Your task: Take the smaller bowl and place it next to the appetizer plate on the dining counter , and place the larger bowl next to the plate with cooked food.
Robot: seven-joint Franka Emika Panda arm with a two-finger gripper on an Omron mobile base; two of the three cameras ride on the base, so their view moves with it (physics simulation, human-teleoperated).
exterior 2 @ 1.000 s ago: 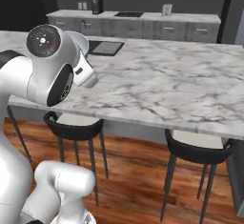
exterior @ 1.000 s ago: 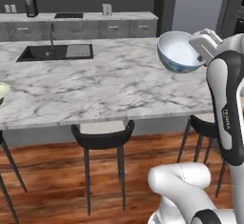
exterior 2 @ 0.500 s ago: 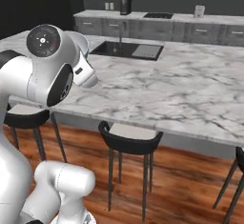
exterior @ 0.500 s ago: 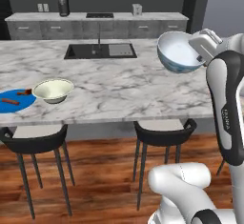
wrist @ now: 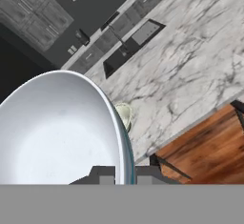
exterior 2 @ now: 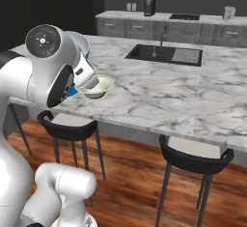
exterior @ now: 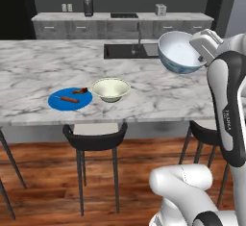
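**Desk:** While your jaws stand nearly together, what are they gripping?

**Floor:** You have the gripper (wrist: 125, 174) pinched on the rim of the smaller bowl (exterior: 180, 52), one fingertip inside the wall and one outside. In the hand view the white inside of the bowl sits to the left of the rim. A rim pinch suits a thin wall, and it carries the bowl tipped on its side, mouth toward the left base camera, blue pattern showing underneath.

**Desk:** And where does that put the bowl?

**Floor:** You hold it in the air close to your base, short of the dining counter (exterior: 158, 95) and the black sink (exterior: 130, 50), well clear of the marble so nothing gets brushed while you travel.

**Desk:** What lies on the counter?

**Floor:** You can see the larger bowl (exterior: 110, 89) upright just beside the plate with cooked food (exterior: 70, 98), at its right edge, so that half of the job looks settled. It reads as a pale shape past the held rim in the hand view.

**Desk:** The appetizer plate?

**Floor:** You cannot pick it out from here. My judgement: you will need to find it, then level the bowl before lowering, since a tipped bowl would land on its wall and roll.
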